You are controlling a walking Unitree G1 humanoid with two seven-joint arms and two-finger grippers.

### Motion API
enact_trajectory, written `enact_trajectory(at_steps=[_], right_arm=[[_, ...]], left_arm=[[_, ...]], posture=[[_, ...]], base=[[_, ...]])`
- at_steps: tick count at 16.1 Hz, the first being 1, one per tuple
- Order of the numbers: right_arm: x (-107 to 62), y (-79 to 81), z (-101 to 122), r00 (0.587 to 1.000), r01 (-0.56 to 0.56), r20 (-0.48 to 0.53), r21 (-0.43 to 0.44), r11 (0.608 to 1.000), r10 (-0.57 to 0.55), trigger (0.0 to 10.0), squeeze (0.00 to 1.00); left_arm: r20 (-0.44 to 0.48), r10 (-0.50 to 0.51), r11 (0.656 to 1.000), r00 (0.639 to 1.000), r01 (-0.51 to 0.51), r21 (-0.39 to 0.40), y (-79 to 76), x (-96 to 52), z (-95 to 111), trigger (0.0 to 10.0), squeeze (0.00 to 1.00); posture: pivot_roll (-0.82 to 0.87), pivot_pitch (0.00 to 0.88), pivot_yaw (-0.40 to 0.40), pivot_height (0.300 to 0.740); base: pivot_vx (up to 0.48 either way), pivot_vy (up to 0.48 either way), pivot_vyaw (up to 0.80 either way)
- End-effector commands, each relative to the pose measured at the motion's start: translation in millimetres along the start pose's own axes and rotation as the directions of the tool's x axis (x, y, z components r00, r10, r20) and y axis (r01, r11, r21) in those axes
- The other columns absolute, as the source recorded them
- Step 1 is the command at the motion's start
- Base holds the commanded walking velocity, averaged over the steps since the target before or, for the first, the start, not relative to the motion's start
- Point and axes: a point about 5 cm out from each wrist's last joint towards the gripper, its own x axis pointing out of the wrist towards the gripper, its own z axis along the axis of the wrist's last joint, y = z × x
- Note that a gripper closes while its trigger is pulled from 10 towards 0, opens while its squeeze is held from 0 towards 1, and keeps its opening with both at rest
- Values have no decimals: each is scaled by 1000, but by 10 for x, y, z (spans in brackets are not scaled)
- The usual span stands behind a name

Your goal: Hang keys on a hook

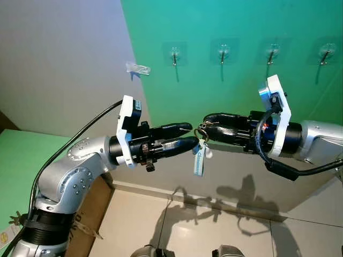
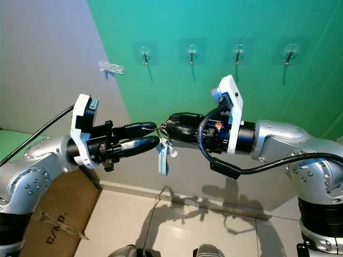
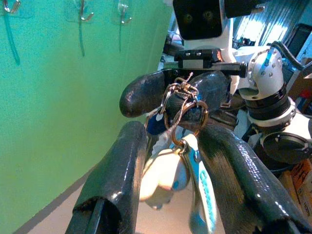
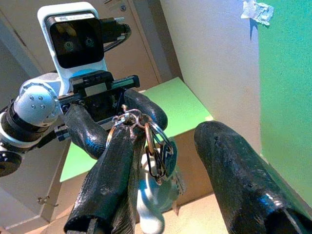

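Note:
The bunch of keys, with a light blue tag and a white fob, hangs in mid-air between my two grippers. Its metal ring is looped over one finger of my right gripper, whose fingers stand apart. My left gripper faces it tip to tip, fingers open on either side of the dangling fob and tag, not closed on them. Several clear stick-on hooks run in a row on the green wall above and behind the grippers, all bare.
A scrap of clear tape sticks to the wall where grey meets green. A cardboard box stands on the tiled floor under my left arm, with a pale green surface further left.

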Motion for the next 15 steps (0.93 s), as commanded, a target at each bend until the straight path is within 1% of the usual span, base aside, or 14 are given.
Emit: enact_trajectory(at_steps=[1, 2, 3, 4, 9, 12, 15], right_arm=[[27, 70, 21, 1000, -27, 4, -19, 999, 27, 10000, 0], [28, 72, 23, 1000, -28, 4, -20, 999, 29, 10000, 0], [30, 79, 28, 999, -35, 9, -16, 999, 35, 10000, 0], [34, 85, 35, 999, -41, 12, -14, 999, 41, 10000, 0], [46, 98, 48, 998, -54, 12, -19, 998, 54, 10000, 0], [51, 89, 47, 998, -54, 12, -17, 998, 54, 10000, 0], [56, 76, 42, 999, -47, 16, -12, 999, 48, 10000, 0]], left_arm=[[13, -2, 1000, 1000, 2, 2, 2, -14, 43, 6039, 0], [14, -2, 1000, 1000, 2, 2, 3, -12, 42, 1765, 0], [36, -30, 999, 999, 31, -26, -14, -4, 46, 0, 0], [52, -63, 997, 997, 66, -48, -40, -2, 51, 0, 0], [69, -127, 990, 989, 131, -56, -103, -2, 53, 0, 0], [74, -128, 989, 989, 133, -62, -107, -23, 48, 0, 0], [84, -71, 996, 994, 75, -53, -40, -34, 62, 0, 0]], posture=[[-277, 73, 124, 720], [-277, 72, 123, 720], [-277, 68, 121, 720], [-277, 66, 120, 720], [-278, 54, 115, 720], [-274, 52, 114, 720], [-271, 58, 115, 720]], base=[[0, 0, 0], [0, 0, 0], [0, 0, 0], [0, 0, 0], [0, 0, 0], [0, 0, 0], [0, 0, 0]])
